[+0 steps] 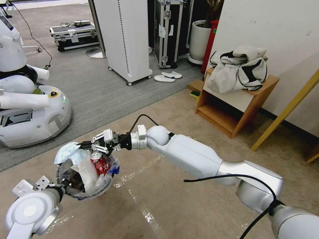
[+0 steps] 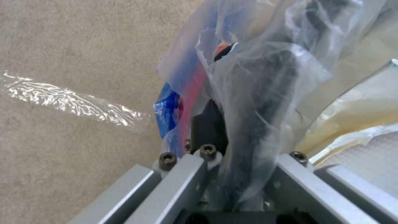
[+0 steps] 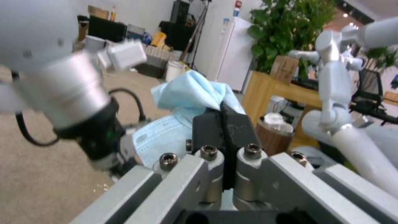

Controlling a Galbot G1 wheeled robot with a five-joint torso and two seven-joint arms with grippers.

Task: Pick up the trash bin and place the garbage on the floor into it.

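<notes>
The trash bin (image 1: 89,194), lined with a clear bag, hangs above the tan floor at the lower left. My left gripper (image 1: 61,186) is shut on its near rim. In the left wrist view its fingers (image 2: 209,124) clamp the rim and the bag (image 2: 265,62). Inside stand a red soda can (image 1: 100,163) and crumpled white papers (image 1: 87,172). My right gripper (image 1: 83,145) reaches over the bin's far rim, shut on a light-blue cloth (image 1: 67,151) that hangs above the bin. In the right wrist view the cloth (image 3: 186,93) sits pinched in the right gripper (image 3: 224,124).
Another white robot (image 1: 30,109) stands on the grey carpet at the left. A wooden side table (image 1: 232,109) with a bundle of clothes (image 1: 239,68) is at the right by the wall. White slippers (image 1: 167,77) lie beside a white wheeled cabinet (image 1: 124,36). Shiny clear strips (image 1: 143,172) lie on the floor.
</notes>
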